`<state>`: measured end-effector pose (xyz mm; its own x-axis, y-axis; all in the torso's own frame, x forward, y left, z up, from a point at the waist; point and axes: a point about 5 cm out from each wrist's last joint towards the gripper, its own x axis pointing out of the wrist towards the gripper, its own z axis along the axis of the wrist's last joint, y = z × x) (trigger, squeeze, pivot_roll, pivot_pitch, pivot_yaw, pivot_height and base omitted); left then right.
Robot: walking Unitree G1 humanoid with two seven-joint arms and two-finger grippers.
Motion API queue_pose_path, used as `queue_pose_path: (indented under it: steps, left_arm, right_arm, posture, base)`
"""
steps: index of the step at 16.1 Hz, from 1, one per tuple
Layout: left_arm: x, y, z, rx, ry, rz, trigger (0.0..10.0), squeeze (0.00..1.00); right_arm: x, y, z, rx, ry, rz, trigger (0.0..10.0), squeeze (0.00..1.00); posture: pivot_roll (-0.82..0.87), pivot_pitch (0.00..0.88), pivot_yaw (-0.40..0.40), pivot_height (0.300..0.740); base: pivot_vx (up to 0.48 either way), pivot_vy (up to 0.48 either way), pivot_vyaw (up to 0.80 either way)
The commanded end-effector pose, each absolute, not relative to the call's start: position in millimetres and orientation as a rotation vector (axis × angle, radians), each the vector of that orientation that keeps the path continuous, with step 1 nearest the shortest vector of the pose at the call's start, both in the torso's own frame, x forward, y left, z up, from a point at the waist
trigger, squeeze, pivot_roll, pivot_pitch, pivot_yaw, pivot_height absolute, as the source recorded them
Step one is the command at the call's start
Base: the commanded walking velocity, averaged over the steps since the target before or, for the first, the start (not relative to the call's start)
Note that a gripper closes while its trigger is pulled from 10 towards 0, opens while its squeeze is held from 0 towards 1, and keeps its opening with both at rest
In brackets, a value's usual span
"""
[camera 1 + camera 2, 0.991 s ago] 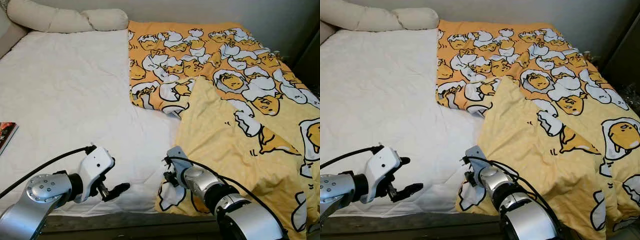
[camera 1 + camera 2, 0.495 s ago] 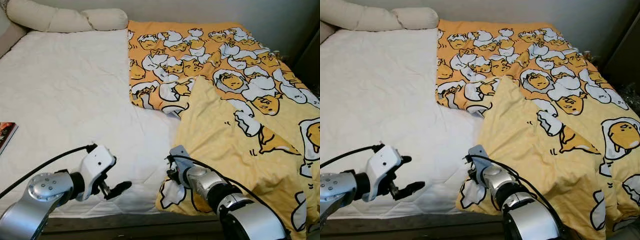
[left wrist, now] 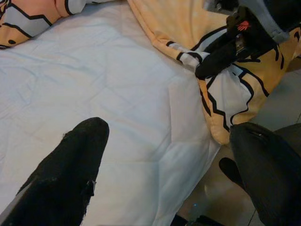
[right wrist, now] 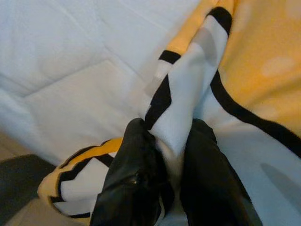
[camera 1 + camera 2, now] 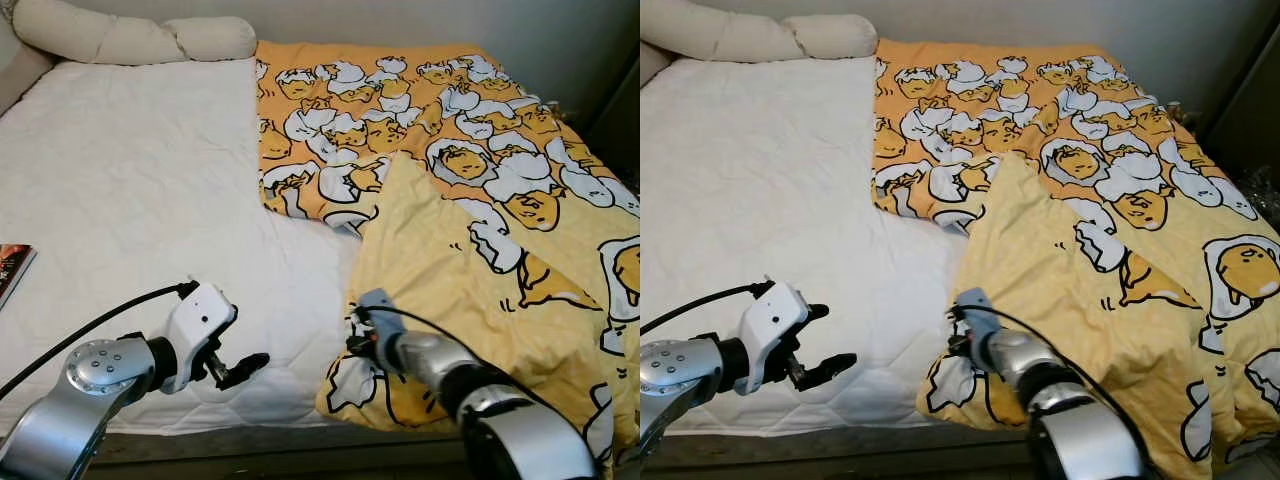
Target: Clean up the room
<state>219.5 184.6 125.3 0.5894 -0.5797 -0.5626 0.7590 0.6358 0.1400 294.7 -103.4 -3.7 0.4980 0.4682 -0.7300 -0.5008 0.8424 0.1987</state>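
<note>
Right gripper [image 4: 162,155] is clamped on a fold of the yellow blanket [image 5: 480,250], right at the blanket's near corner by the foot edge of the bed [image 5: 130,200]. You can see the cloth pinched tight between the 2 black fingers [image 4: 131,179] in the right wrist view. Compared with 1 second back, your right arm has pushed forward and a little to the right, so the pinched corner has slid with it and now lies a touch farther onto the bed. That looks like the start of pulling the blanket flat, which is a good part of tidying this room.

Left gripper [image 5: 240,368] hangs well above the white sheet [image 5: 150,170], to the left of the blanket corner, with its fingers spread wide and nothing in them. It has drifted a bit closer to the corner than it was 1 second ago, but there is a gap between them.

Left of the blanket corner, a book [image 5: 12,268] sits at the bed's left edge. Farther up, the blanket's flap is folded back over itself. At the far end of the bed rests a pillow [image 5: 130,38], same as before.
</note>
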Motion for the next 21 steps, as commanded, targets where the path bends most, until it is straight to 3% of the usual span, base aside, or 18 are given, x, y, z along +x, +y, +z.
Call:
queue_pose_path:
  steps: [1,3,5,6,7,8,9,10,11,12,13,15,16,17,19,20,21]
  left_arm:
    - [221,182,124,0.388,0.499,-0.81,10.0,0.48]
    - [221,183,123,0.389,0.503,-0.809,10.0,0.48]
    - [222,181,123,0.391,0.5,-0.815,10.0,0.48]
    - [224,181,125,0.389,0.493,-0.813,10.0,0.49]
    - [223,183,126,0.386,0.493,-0.809,10.0,0.48]
    - [222,186,125,0.393,0.503,-0.805,10.0,0.49]
    - [222,186,125,0.393,0.503,-0.805,10.0,0.49]
    - [221,188,123,0.4,0.514,-0.807,10.0,0.48]
    - [220,187,123,0.398,0.515,-0.812,10.0,0.49]
    - [220,187,123,0.398,0.515,-0.812,10.0,0.49]
    - [222,185,123,0.394,0.513,-0.821,10.0,0.48]
    - [224,182,122,0.393,0.508,-0.831,10.0,0.48]
    - [226,181,122,0.394,0.506,-0.833,10.0,0.48]
    - [227,181,122,0.395,0.504,-0.834,10.0,0.48]
    - [228,179,122,0.395,0.499,-0.836,10.0,0.48]
    - [229,178,122,0.395,0.496,-0.84,10.0,0.48]
    - [230,177,120,0.398,0.496,-0.849,10.0,0.48]
  right_arm:
    - [294,-109,-2,0.035,0.865,0.614,0.0,0.0]
    - [296,-120,3,0.144,0.857,0.643,0.0,0.0]
    - [304,-104,19,0.252,0.778,0.756,0.0,0.0]
    - [297,-84,36,0.272,0.688,1.028,0.0,0.0]
    - [288,-77,48,0.276,0.64,1.18,0.0,0.0]
    - [264,-77,72,0.257,0.578,1.455,0.0,0.0]
    - [264,-77,72,0.257,0.578,1.455,0.0,0.0]
    - [239,-86,94,0.239,0.564,1.673,0.0,0.0]
    - [227,-92,103,0.231,0.575,1.759,0.0,0.0]
    - [227,-92,103,0.231,0.575,1.759,0.0,0.0]
    - [207,-108,110,0.177,0.621,1.874,0.0,0.0]
    - [189,-134,92,-0.035,0.739,1.893,0.0,0.0]
    - [188,-139,79,-0.114,0.763,1.837,3.8,0.0]
    - [189,-141,67,-0.172,0.777,1.776,10.0,0.0]
    - [189,-141,52,-0.201,0.818,1.693,10.0,0.0]
    - [192,-139,40,-0.19,0.827,1.6,10.0,1.0]
    - [197,-140,22,-0.18,0.814,1.485,10.0,1.0]
  posture:
    - [0.09,0.001,-0.035,0.74]
    - [0.08,0.0,-0.032,0.74]
    - [0.09,0.0,-0.025,0.74]
    - [0.1,0.0,-0.027,0.74]
    - [0.1,0.0,-0.027,0.74]
    - [0.09,0.0,-0.023,0.74]
    - [0.09,0.0,-0.023,0.74]
    - [0.09,0.0,-0.02,0.74]
    - [0.09,0.0,-0.018,0.74]
    - [0.09,0.0,-0.018,0.74]
    - [0.08,0.0,-0.013,0.74]
    - [0.07,0.0,-0.005,0.74]
    - [0.07,0.0,-0.002,0.74]
    - [0.07,0.0,0.001,0.74]
    - [0.07,0.0,0.006,0.74]
    - [0.06,0.0,0.019,0.74]
    - [0.05,0.0,0.026,0.74]
  base:
    - [0.0,0.0,0.0]
    - [0.0,0.0,0.0]
    - [0.0,0.0,0.0]
    - [0.0,0.0,0.0]
    - [0.0,0.0,0.0]
    - [0.0,0.0,0.0]
    - [0.0,0.0,0.0]
    - [0.0,0.0,0.0]
    - [0.0,0.0,0.0]
    - [0.0,0.0,0.0]
    - [0.0,0.0,0.0]
    - [0.0,0.0,0.0]
    - [0.0,0.0,0.0]
    - [0.0,0.0,0.0]
    - [0.0,0.0,0.0]
    - [0.0,0.0,0.0]
    - [0.0,0.0,0.0]
